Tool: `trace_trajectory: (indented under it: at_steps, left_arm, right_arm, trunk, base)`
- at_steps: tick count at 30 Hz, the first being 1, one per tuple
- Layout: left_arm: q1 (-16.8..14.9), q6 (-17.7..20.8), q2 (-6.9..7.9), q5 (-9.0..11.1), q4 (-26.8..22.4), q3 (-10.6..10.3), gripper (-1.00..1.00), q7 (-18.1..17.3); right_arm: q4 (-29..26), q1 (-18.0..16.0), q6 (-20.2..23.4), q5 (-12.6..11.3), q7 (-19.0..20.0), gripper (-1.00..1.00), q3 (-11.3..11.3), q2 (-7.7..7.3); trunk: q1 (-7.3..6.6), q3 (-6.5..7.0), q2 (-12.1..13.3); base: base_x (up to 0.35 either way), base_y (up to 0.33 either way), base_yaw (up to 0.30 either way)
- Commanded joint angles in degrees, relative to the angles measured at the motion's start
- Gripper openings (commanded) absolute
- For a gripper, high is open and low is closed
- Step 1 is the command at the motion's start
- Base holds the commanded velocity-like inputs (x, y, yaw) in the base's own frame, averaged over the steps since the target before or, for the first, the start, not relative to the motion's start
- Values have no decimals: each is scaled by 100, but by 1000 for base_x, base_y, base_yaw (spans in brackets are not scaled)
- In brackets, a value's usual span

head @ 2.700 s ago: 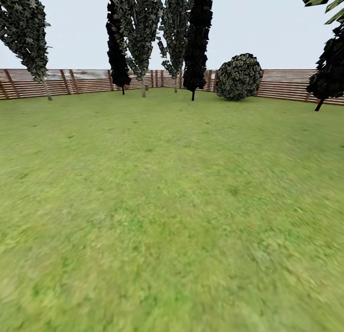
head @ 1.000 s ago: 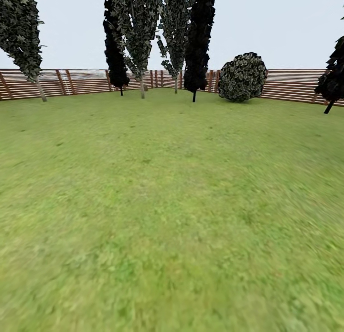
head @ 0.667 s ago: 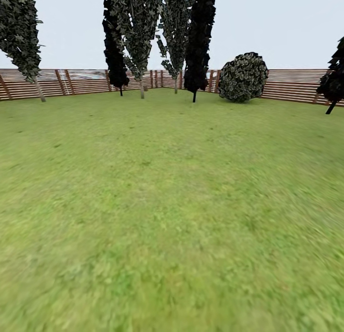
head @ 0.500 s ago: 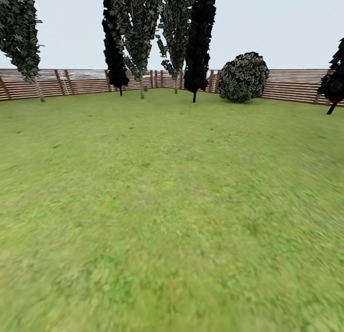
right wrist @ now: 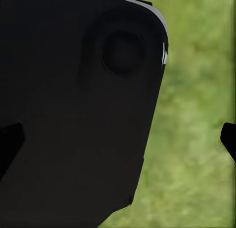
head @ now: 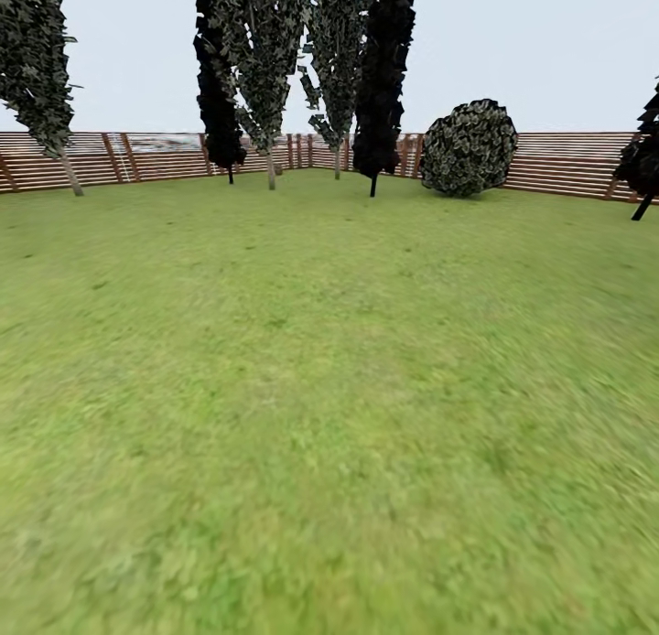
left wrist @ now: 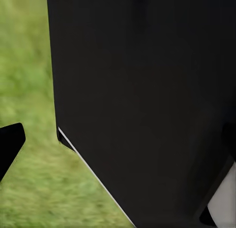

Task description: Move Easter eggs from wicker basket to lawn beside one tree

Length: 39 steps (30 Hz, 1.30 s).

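Observation:
The lawn (head: 329, 388) stretches ahead of me, mottled green and blurred near the bottom. Trees with pale trunks stand by the far fence: one tree (head: 38, 68) at the far left and two more (head: 265, 59) (head: 337, 59) near the middle. The wicker basket and the Easter eggs are out of view. In the left wrist view, my left gripper (left wrist: 118, 142) is open, with its dark fingertips (left wrist: 9, 145) at the picture's edges and a black part of the robot behind. My right gripper (right wrist: 118, 139) is likewise open over grass (right wrist: 196, 139).
A brown slat fence (head: 567, 164) closes the far side of the garden. Two tall black cypresses (head: 384, 68) (head: 216, 95) stand among the pale-trunked trees. A round bush (head: 469, 147) sits by the fence, and a dark tree (head: 643, 150) leans at the right edge.
The whole view has crept forward: the trees and bush have spread slightly outward and the right-edge tree has slid further off. Nothing in the garden itself has moved.

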Motion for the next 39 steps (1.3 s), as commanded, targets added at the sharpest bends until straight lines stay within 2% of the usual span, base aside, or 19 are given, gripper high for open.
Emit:
trace_trajectory:
  at_steps: [1, 39]
  left_arm:
    - [-1, 8, -2, 1, -4, 44, 100, 5]
    - [-1, 8, -2, 16, -4, 44, 100, 7]
  right_arm:
    - [4, -3, -14, 35, -3, 100, 21, -2]
    - [4, -3, -14, 51, -12, 100, 30, -2]
  trunk:
    - [3, -5, -2]
    - [3, -5, -2]
  base:
    - [331, 0, 0]
    - [331, 0, 0]
